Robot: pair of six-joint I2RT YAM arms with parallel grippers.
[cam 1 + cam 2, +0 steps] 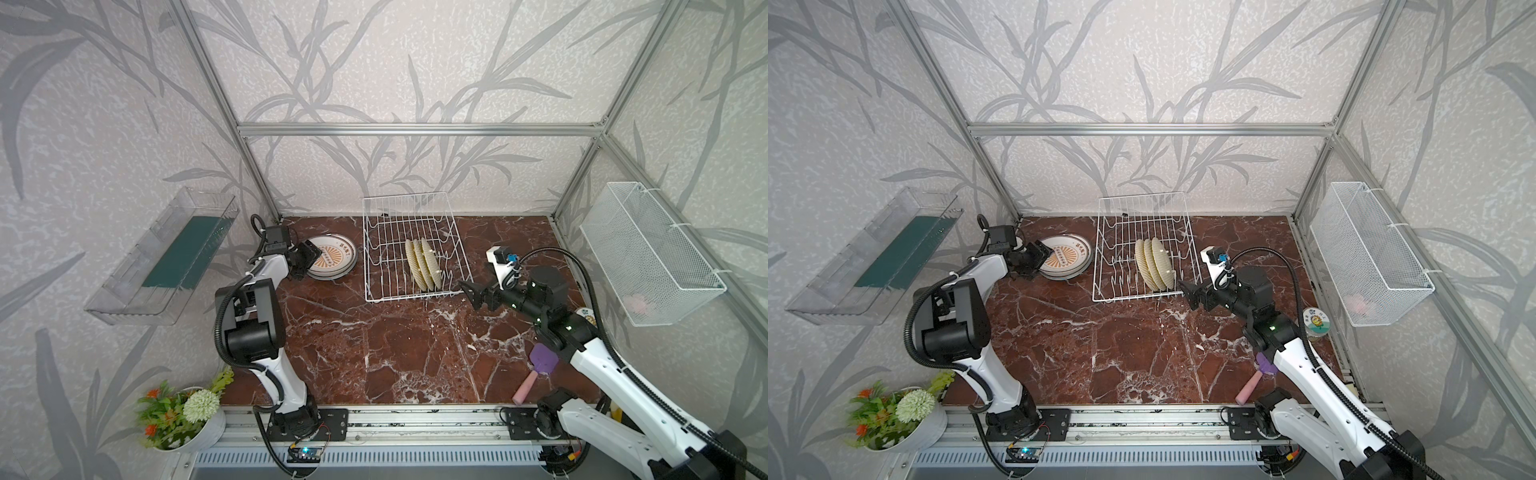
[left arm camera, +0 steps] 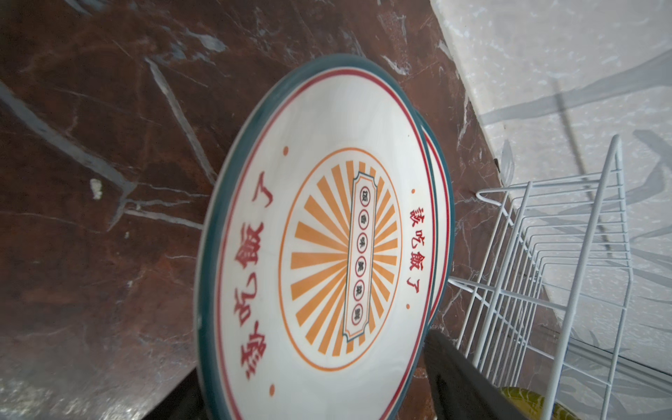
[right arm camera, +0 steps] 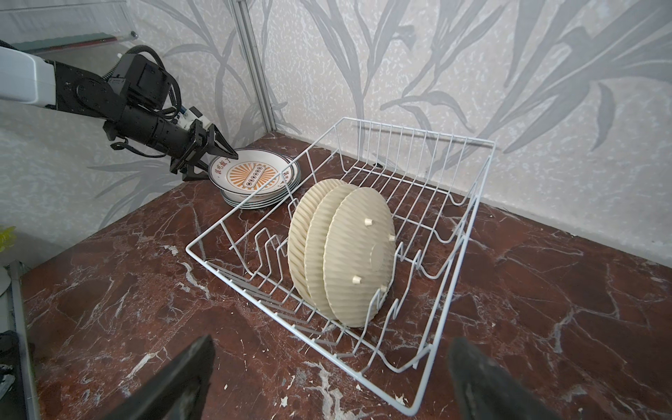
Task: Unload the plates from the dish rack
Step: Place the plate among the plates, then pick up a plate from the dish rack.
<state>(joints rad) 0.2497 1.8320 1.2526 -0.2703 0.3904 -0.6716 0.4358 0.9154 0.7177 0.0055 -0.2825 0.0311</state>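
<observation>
Several white plates (image 1: 334, 262) (image 1: 1067, 259) (image 3: 256, 178) with an orange sunburst lie stacked flat on the table, left of the dish rack (image 1: 413, 296) (image 1: 1138, 297) (image 3: 418, 130). My left gripper (image 1: 309, 254) (image 1: 1043, 254) (image 3: 214, 160) is open, one jaw above and one below the near rim of the top plate (image 2: 327, 254). Three yellow ribbed plates (image 1: 424, 264) (image 1: 1154, 264) (image 3: 345, 254) stand upright between the rack's tines. My right gripper (image 1: 467, 291) (image 1: 1185, 291) (image 3: 331, 382) is open and empty, low over the table at the rack's front right corner.
A clear tray (image 1: 166, 257) with a green strip hangs on the left wall and a white mesh basket (image 1: 648, 253) on the right wall. A small printed dish (image 1: 1315, 322) and a purple brush (image 1: 540, 365) lie beside the right arm. A flower pot (image 1: 183, 411) stands at the front left.
</observation>
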